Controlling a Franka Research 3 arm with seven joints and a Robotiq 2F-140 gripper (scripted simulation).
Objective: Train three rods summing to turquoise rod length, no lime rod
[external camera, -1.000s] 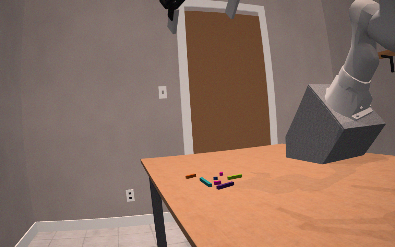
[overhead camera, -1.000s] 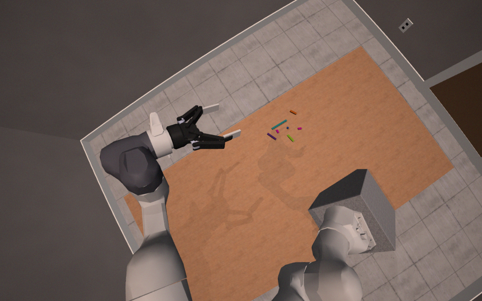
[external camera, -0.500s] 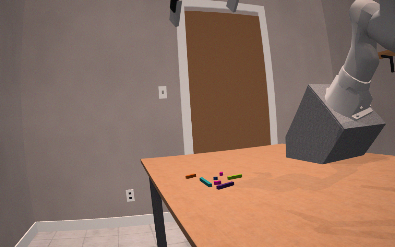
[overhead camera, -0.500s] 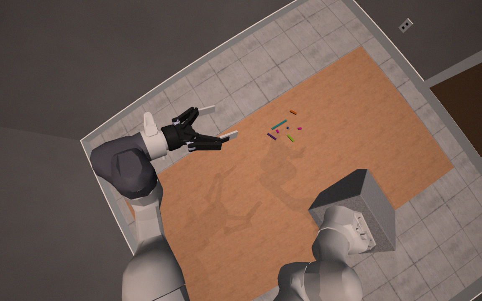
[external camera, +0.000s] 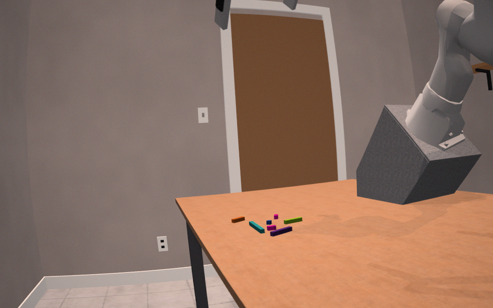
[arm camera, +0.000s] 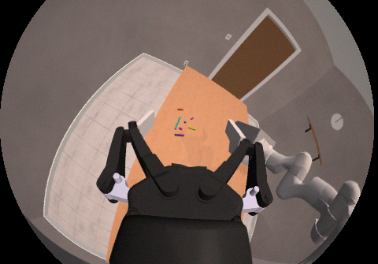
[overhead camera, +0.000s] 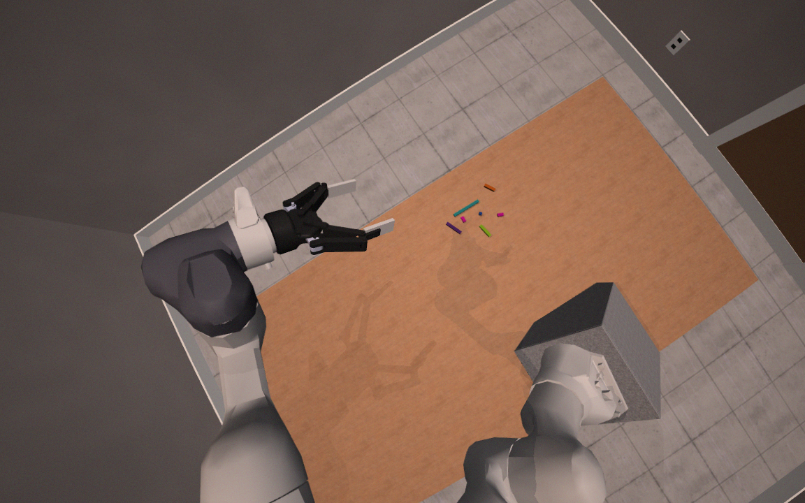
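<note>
A turquoise rod [overhead camera: 466, 208] [external camera: 256, 226] [arm camera: 178, 123] lies flat on the table. An orange rod [overhead camera: 489, 187] [external camera: 238, 219] [arm camera: 180, 109] lies apart from it. A purple rod [overhead camera: 453, 228] [external camera: 280, 231] [arm camera: 179, 135] and a lime rod [overhead camera: 485, 230] [external camera: 292, 220] [arm camera: 191, 128] lie on the other side. One magenta rod [overhead camera: 462, 219] [external camera: 271, 227] [arm camera: 180, 128] lies between turquoise and purple; another magenta rod [overhead camera: 499, 214] [external camera: 275, 216] [arm camera: 192, 118] lies farther off. A small blue rod [overhead camera: 480, 214] [external camera: 268, 222] [arm camera: 185, 122] lies between them. My gripper [overhead camera: 374, 205] [arm camera: 190, 121] is open and empty, high up and away from the rods.
The table [overhead camera: 581, 187] [external camera: 336, 260] [arm camera: 213, 94] has an edge near the turquoise and orange rods. A grey block [overhead camera: 624, 350] [external camera: 390, 164] carries the arm's base on the table, well away from the rods. Shadows of the arm fall on the table.
</note>
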